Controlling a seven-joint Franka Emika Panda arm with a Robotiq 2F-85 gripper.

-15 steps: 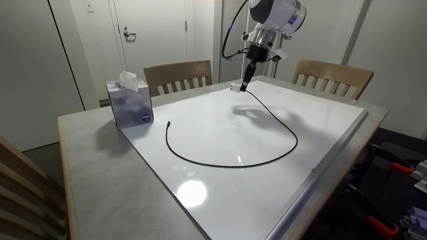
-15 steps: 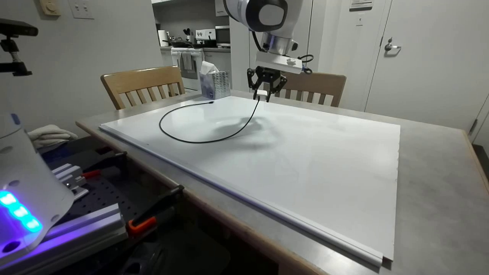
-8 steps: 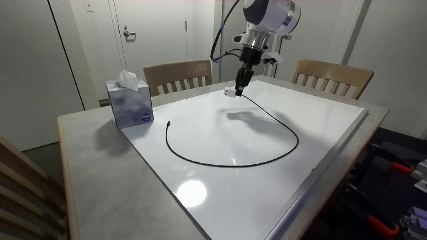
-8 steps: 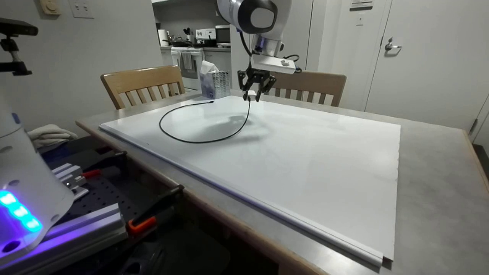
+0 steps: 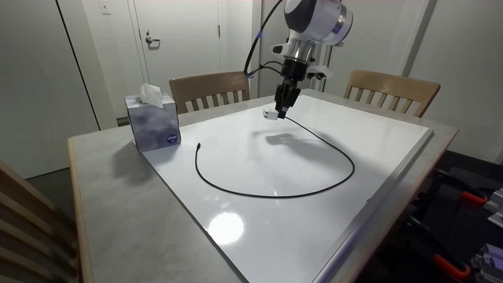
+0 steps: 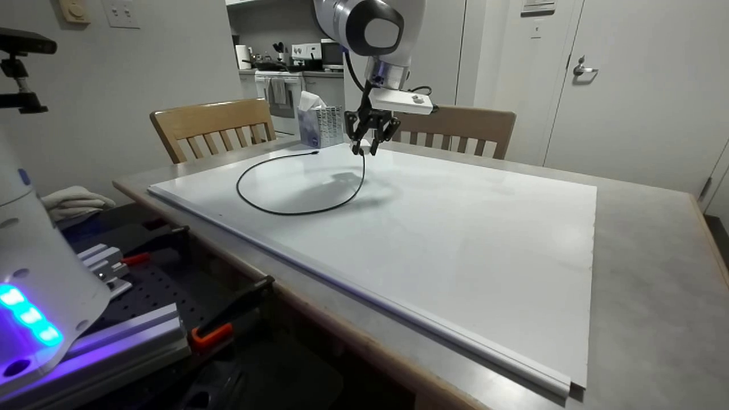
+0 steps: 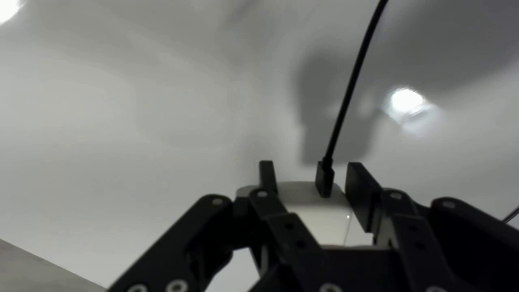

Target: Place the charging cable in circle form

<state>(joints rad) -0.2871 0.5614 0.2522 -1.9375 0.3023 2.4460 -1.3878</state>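
The charging cable [image 5: 278, 197] is a thin black cord lying in a wide open loop on the white board [image 5: 251, 165]. It also shows in an exterior view [image 6: 293, 213] and in the wrist view [image 7: 348, 94]. Its small black free end [image 5: 199, 146] lies on the board on the tissue box's side. My gripper [image 5: 282, 114] is shut on the white plug [image 5: 270, 114] at the other end and holds it above the board. The gripper [image 7: 310, 172] has one finger on each side of the plug [image 7: 320, 223] in the wrist view; the cord runs up and away from it.
A tissue box [image 5: 155, 125] stands at the board's corner, near the cable's free end. A raised rail [image 5: 373, 212] runs along one board edge. Wooden chairs [image 5: 212, 88] stand around the table. Clamps with orange handles [image 6: 212, 336] sit beside the robot base.
My gripper has carried the plug leftward in both exterior views and a little lower. The near bend of the cable has shifted slightly outward; the free end has not moved.
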